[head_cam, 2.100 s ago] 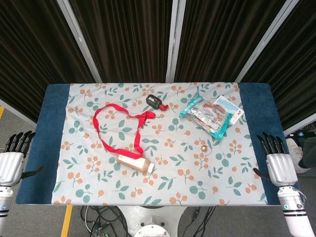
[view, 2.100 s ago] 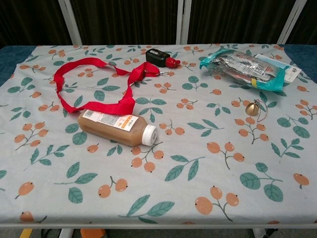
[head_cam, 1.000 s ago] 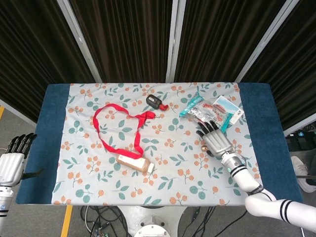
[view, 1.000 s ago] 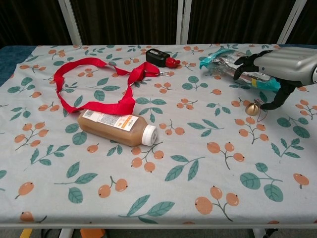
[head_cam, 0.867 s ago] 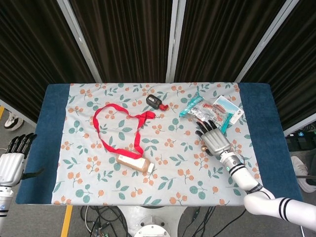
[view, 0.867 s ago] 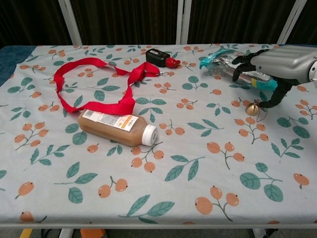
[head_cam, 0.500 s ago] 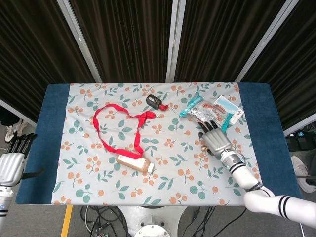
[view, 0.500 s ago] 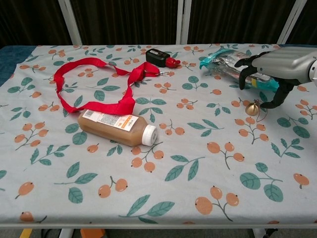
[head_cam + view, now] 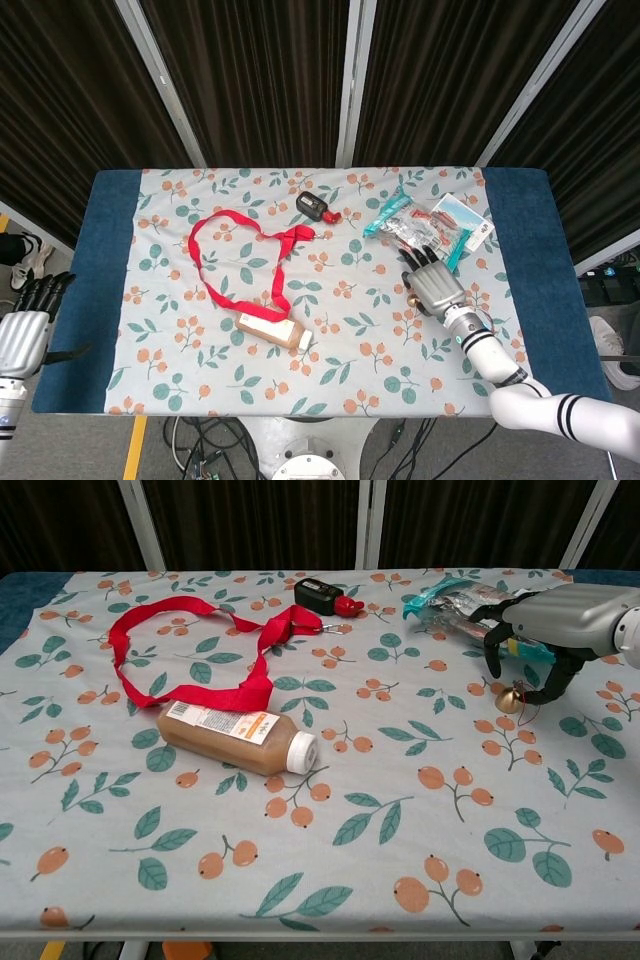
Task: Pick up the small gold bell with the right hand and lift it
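Note:
The small gold bell (image 9: 510, 698) stands on the flowered tablecloth at the right, a thin cord trailing beside it. My right hand (image 9: 560, 620) hovers palm-down just above it, fingers (image 9: 492, 650) curled down on the bell's far side and the thumb on its near right. Nothing is held, and a gap shows between the fingers and the bell. In the head view most of the bell shows between the right hand's thumb and index finger. My left hand (image 9: 22, 335) hangs off the table's left edge, fingers extended and empty.
A teal snack packet (image 9: 480, 605) lies right behind the right hand. A brown bottle (image 9: 235, 737) lies on its side at centre left. A looped red ribbon (image 9: 190, 630) and a black device (image 9: 320, 595) lie further back. The blue table border (image 9: 110, 270) frames the cloth.
The right hand has come in from the table's right edge to above the bell, then sunk lower with its fingers curling around it. The bell has not moved.

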Robot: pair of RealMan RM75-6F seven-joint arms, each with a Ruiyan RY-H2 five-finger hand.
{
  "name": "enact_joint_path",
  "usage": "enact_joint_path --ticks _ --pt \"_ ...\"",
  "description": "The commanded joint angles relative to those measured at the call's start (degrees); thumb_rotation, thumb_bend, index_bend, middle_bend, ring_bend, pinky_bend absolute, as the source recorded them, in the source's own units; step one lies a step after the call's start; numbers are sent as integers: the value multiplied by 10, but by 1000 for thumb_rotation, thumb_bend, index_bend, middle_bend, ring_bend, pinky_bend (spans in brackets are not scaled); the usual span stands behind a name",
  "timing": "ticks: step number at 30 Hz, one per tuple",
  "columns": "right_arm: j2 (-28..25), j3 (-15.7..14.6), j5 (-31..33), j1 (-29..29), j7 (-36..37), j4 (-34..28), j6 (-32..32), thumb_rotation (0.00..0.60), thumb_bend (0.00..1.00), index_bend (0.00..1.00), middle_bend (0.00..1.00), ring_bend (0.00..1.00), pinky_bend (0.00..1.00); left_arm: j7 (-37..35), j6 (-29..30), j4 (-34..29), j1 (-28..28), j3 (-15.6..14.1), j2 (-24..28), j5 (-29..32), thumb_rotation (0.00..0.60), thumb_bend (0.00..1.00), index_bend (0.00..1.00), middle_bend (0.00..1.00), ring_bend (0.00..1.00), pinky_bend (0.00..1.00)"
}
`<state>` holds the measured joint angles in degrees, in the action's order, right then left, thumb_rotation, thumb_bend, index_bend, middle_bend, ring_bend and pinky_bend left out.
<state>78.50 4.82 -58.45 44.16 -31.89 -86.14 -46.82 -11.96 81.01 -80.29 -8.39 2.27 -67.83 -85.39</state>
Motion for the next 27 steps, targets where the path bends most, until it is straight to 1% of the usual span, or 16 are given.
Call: enact_joint_path --ticks 1,19,27 --pt "2 -2 -2 1 3 2 -1 600 197 448 0 0 0 -1 0 1 0 -1 0 0 600 87 36 40 0 22" --pt "-2 -7 9 9 20 6 1 600 224 509 0 0 0 -12 -4 4 0 -3 0 -1 600 87 35 40 0 22" --pt "2 -9 17 14 22 9 7 600 262 521 0 0 0 -14 -3 4 2 -4 1 -1 600 87 36 40 0 22"
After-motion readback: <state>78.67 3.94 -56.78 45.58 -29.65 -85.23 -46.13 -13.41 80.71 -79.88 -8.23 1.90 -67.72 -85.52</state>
